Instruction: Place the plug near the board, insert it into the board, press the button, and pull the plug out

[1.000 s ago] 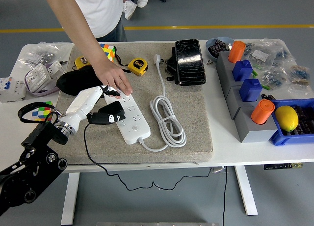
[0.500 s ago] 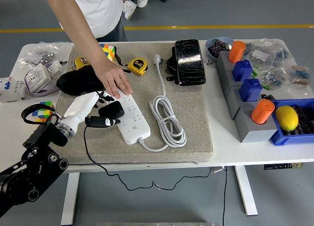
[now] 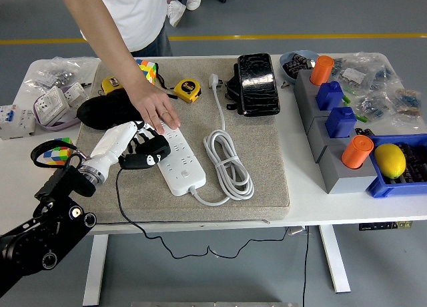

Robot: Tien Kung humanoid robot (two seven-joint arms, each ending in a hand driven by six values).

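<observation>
Fingers (image 3: 137, 137) of the glossy white-shelled left hand (image 3: 127, 143) are clenched on the blocky black plug (image 3: 152, 149), held at the long white power strip's (image 3: 179, 161) left edge on the grey felt mat (image 3: 267, 160). A person's hand (image 3: 155, 107) lies flat on the strip's far end, toward the counter's (image 3: 333, 207) far-left corner.

The power strip (image 3: 179, 161) and its coiled cable (image 3: 230, 167) look like smooth white plastic, lying on a rough, matt beige fabric mat (image 3: 260, 187). The black case (image 3: 257, 84) behind shows a glossy, crinkled finish. The left hand (image 3: 127, 147) has a smooth white shell, and the plug (image 3: 152, 149) it grips is matt black plastic.
</observation>
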